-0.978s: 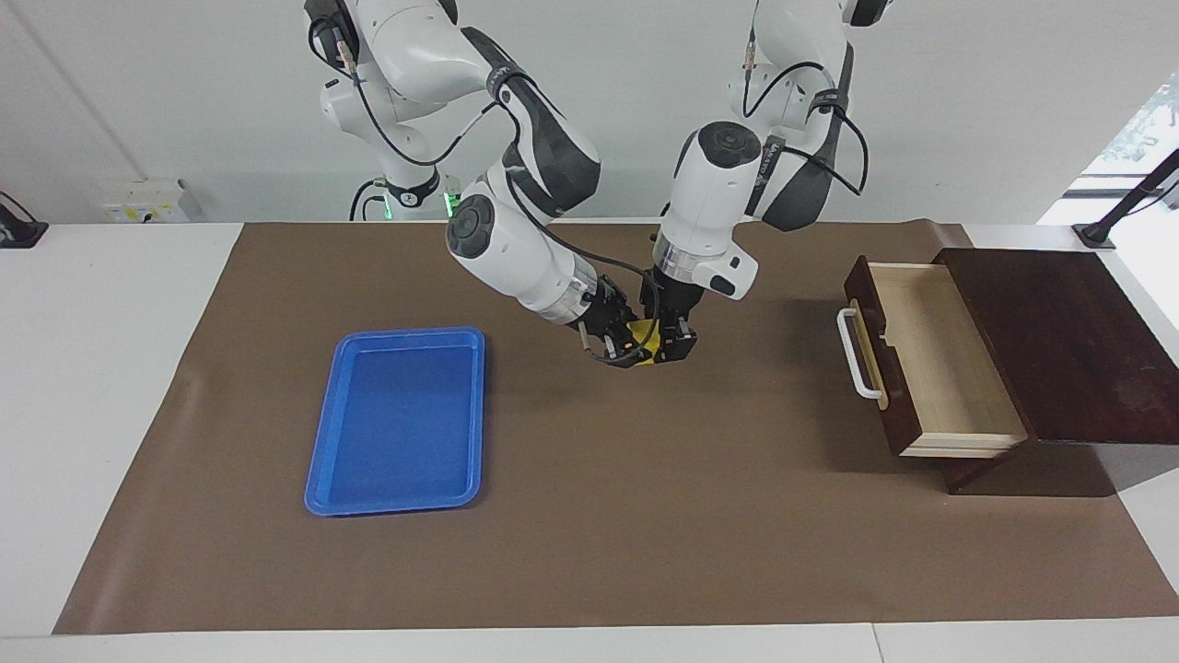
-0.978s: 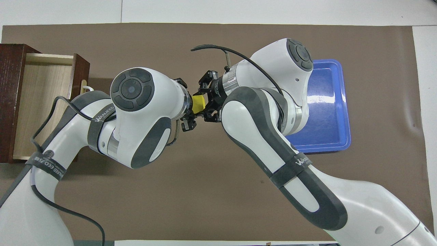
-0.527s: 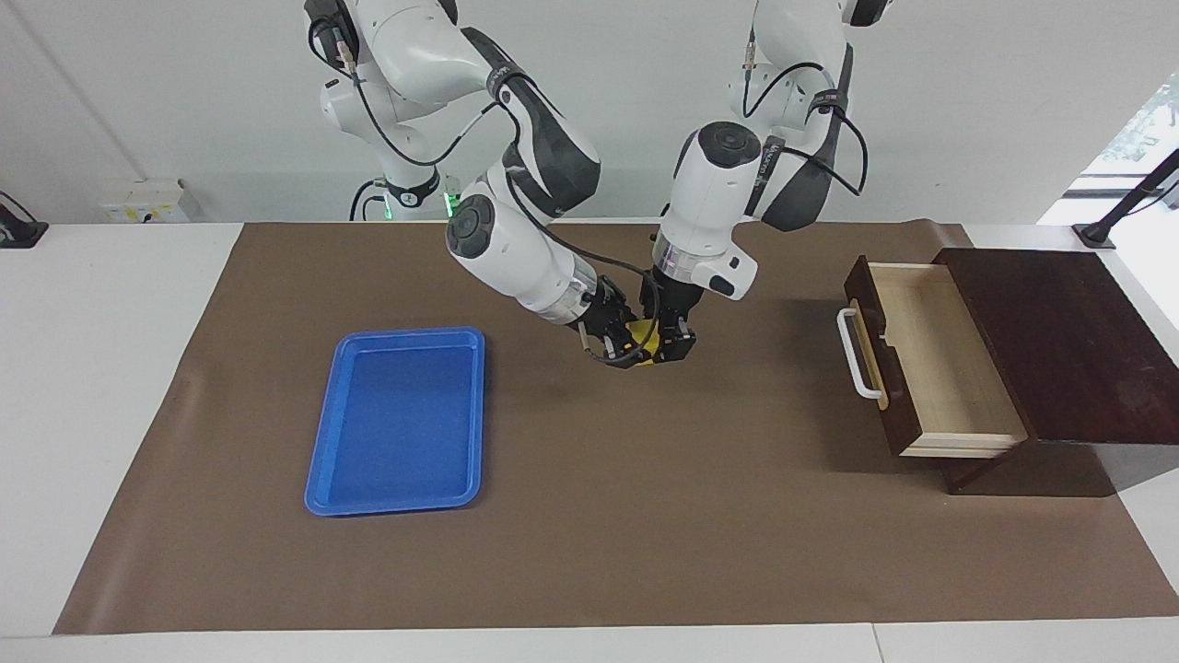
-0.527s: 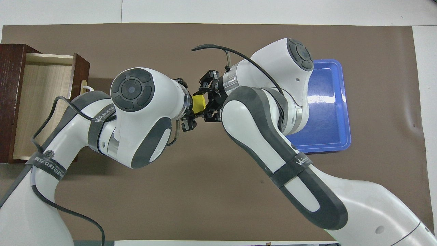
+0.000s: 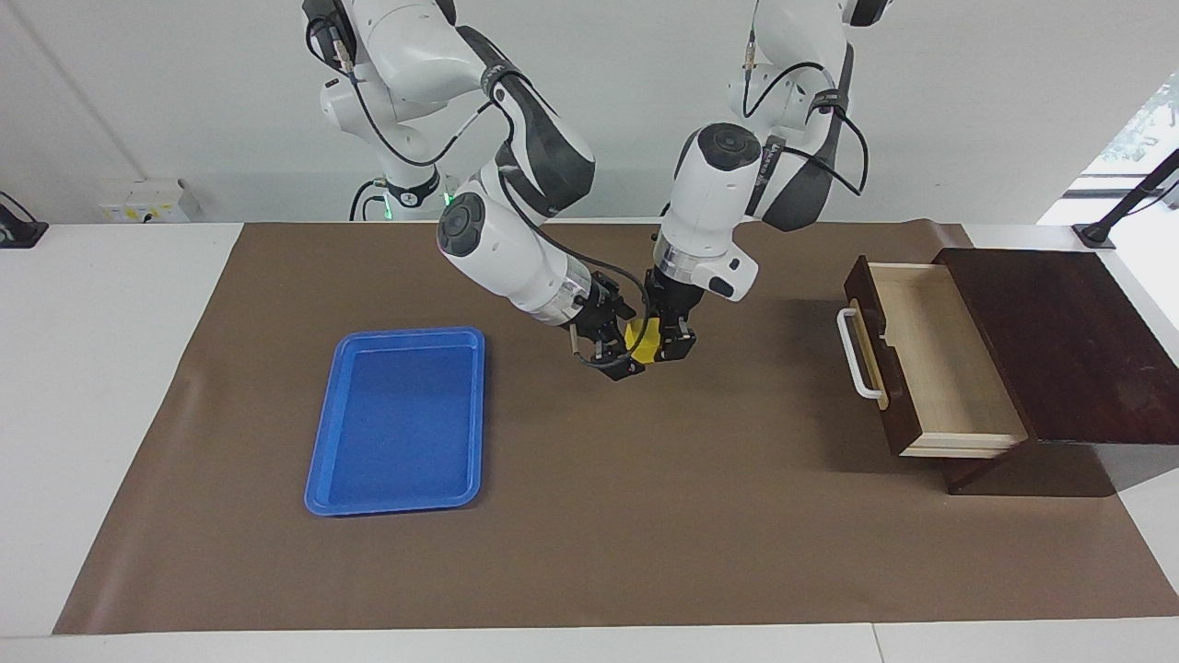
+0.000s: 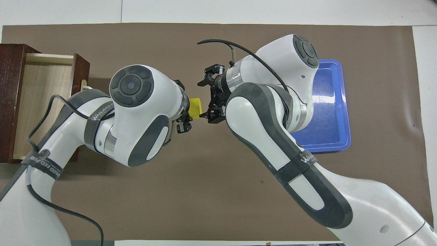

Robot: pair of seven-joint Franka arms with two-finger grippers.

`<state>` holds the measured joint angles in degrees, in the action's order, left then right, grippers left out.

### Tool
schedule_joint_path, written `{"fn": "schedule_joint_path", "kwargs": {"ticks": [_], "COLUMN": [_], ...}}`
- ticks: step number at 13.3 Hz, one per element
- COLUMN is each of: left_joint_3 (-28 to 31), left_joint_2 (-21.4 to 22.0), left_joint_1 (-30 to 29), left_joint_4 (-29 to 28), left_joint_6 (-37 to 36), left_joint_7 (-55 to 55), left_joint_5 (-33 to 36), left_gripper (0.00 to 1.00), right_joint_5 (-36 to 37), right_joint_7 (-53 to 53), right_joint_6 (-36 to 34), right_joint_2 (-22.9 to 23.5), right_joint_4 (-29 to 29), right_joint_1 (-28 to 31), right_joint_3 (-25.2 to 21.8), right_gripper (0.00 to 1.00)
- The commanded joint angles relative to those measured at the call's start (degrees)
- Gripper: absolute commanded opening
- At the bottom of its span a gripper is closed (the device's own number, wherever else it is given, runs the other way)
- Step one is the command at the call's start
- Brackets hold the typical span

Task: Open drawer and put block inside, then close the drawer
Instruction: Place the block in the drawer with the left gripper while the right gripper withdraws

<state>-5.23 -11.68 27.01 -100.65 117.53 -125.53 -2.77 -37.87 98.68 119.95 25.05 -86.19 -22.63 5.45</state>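
The small yellow block [image 5: 642, 338] [image 6: 195, 107] hangs above the middle of the brown mat, and my left gripper [image 5: 667, 347] [image 6: 187, 106] is shut on it from above. My right gripper [image 5: 615, 359] [image 6: 204, 99] stands open right beside the block, on the side toward the blue tray, its fingers spread clear of the cube. The dark wooden drawer [image 5: 930, 354] [image 6: 39, 102] stands pulled out at the left arm's end of the table, its pale interior bare and its white handle [image 5: 857, 354] facing the middle.
A blue tray [image 5: 396, 419] [image 6: 331, 112] lies flat on the mat toward the right arm's end, partly under the right arm in the overhead view. The dark wooden box [image 5: 1059, 341] holds the drawer. Brown mat [image 5: 645, 516] covers the table.
My right gripper has opened and let go of the block, drawing slightly back toward the tray. The left gripper keeps its grip on the block and has barely moved.
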Motion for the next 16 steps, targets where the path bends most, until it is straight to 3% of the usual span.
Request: {"fn": "schedule_joint_path", "kwargs": {"ticks": [1,4,7,12,16], "left_joint_3": [0.57,0.39,0.66,0.66,0.74], "left_joint_2": [4.28,9.3,9.57,10.54,12.65], "left_joint_1": [-5.89,-16.09,-24.08,-36.31,-38.35], "left_joint_4": [1.24,2.29,4.84,1.34,-8.84], "left_joint_6": [-7.82,-15.03,-20.06,-16.29,-7.51], "left_joint_7": [8.08,22.56,36.1,52.65,54.95], "left_joint_5": [1.19,-1.52,-1.54,-1.36,-1.36], "left_gripper": [0.0,0.0,0.0,0.0,0.0], "right_joint_5": [0.87,1.22,5.44,12.72,17.21], "right_joint_7": [1.25,0.46,-4.53,-21.74,-34.92], "right_joint_6": [-1.82,-2.7,-5.77,-15.87,-22.46], "right_joint_2": [-0.26,-0.44,-2.63,-6.06,-7.82], "right_joint_4": [1.46,1.99,1.99,1.99,1.99], "right_joint_1": [1.79,4.86,8.38,12.95,17.08], "right_joint_3": [0.35,0.27,0.35,0.27,0.27], "right_gripper": [1.0,1.0,1.0,1.0,1.0]}}
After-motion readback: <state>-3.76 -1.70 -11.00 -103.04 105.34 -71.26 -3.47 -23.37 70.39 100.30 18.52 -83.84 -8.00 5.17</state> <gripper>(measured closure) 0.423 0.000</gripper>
